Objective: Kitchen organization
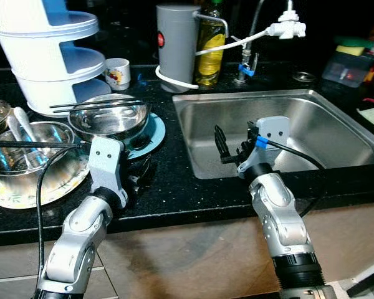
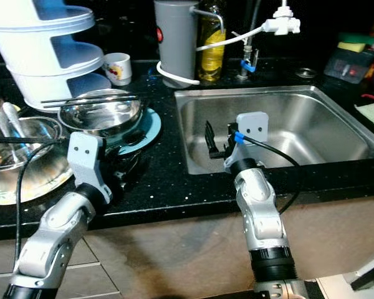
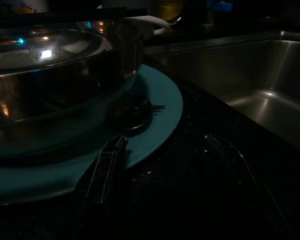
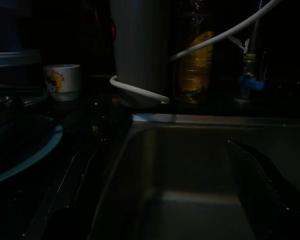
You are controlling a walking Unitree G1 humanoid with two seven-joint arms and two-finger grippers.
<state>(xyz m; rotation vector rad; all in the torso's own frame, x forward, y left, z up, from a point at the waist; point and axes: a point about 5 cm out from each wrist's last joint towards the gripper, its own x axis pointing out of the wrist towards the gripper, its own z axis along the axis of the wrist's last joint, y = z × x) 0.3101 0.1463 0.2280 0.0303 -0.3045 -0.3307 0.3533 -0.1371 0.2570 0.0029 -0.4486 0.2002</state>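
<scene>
Steel bowl point(image 1: 109, 115) on teal plate point(image 3: 160, 100); left gripper point(image 3: 162, 165) and right gripper point(image 1: 234, 146) jaws spread.

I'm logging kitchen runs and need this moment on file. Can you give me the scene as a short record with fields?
setting: black counter beside a steel sink
left gripper: open, low over the counter at the teal plate rim
right gripper: open, above the sink's near left corner, holding nothing
steel bowl: on the teal plate, chopsticks across it
another steel bowl: on a patterned plate, far left
behind: grey jug, oil bottle, small mug
</scene>
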